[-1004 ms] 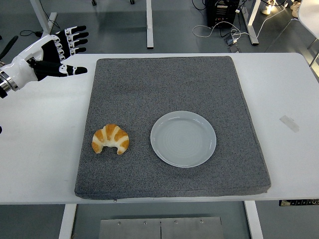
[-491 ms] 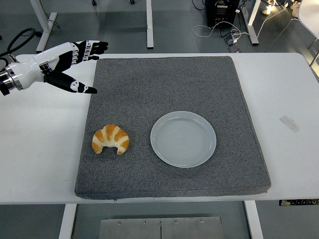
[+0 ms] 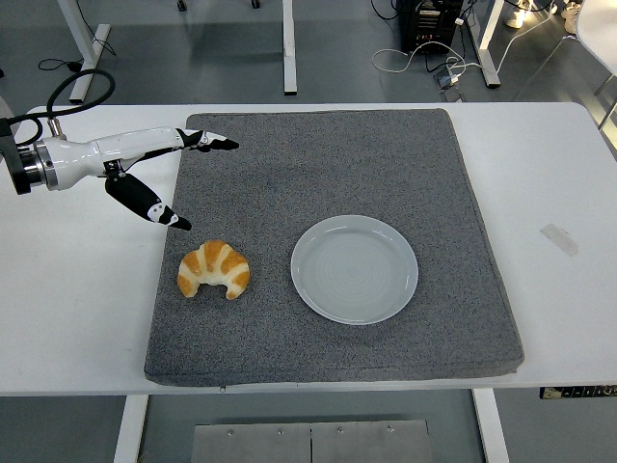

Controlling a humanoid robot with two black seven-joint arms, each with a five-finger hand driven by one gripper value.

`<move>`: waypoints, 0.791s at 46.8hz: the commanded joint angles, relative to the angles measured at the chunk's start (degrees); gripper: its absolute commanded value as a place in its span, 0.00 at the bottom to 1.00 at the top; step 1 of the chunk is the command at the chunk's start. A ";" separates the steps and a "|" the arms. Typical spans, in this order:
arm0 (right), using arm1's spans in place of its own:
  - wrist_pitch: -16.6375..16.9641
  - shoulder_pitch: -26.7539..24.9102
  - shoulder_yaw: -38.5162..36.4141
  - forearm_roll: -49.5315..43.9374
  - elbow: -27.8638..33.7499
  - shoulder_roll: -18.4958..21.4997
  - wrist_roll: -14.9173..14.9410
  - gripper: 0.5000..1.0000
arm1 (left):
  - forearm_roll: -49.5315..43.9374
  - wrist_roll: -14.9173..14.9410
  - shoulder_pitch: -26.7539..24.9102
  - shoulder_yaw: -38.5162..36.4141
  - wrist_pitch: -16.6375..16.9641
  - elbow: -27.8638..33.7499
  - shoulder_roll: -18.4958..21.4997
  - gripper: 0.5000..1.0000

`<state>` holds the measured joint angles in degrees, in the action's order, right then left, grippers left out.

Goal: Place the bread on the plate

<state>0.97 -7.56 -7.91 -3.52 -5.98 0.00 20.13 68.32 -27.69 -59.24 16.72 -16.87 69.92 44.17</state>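
Reaching Over the Mat, Left Hand Open Above the Croissant

From my remote station I see the left hand [image 3: 159, 174] extended in from the left edge over the white table [image 3: 87, 289], its fingers spread wide and holding nothing; the thumb points down toward the bread while the other fingers stretch across the corner of the grey mat [image 3: 328, 164]. The bread, a croissant [image 3: 213, 269], lies on the mat's left side, just below the thumb tip and not touched by it. To its right, near but apart, sits the pale plate [image 3: 355, 269], bare. A small strip of tape [image 3: 560, 239] lies on the table's right side.
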 commanded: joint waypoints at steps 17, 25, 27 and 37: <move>0.00 0.00 0.00 0.00 0.00 0.00 0.00 1.00 | 2.26 0.00 -8.08 -8.81 0.00 1.71 0.74 0.96; 0.00 0.00 0.00 0.00 0.00 0.00 0.00 1.00 | 2.35 0.09 -10.72 -12.85 0.09 2.15 0.74 0.96; 0.00 0.00 0.00 0.00 0.00 0.00 0.00 1.00 | 2.35 0.09 -11.25 -13.91 0.09 2.15 0.74 0.96; 0.00 0.00 0.00 0.00 0.00 0.00 0.00 1.00 | 3.13 0.09 -10.55 -15.93 2.89 2.15 0.21 0.96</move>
<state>0.97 -7.56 -7.91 -3.52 -5.98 0.00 20.13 70.95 -27.59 -70.29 1.18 -15.72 72.08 44.60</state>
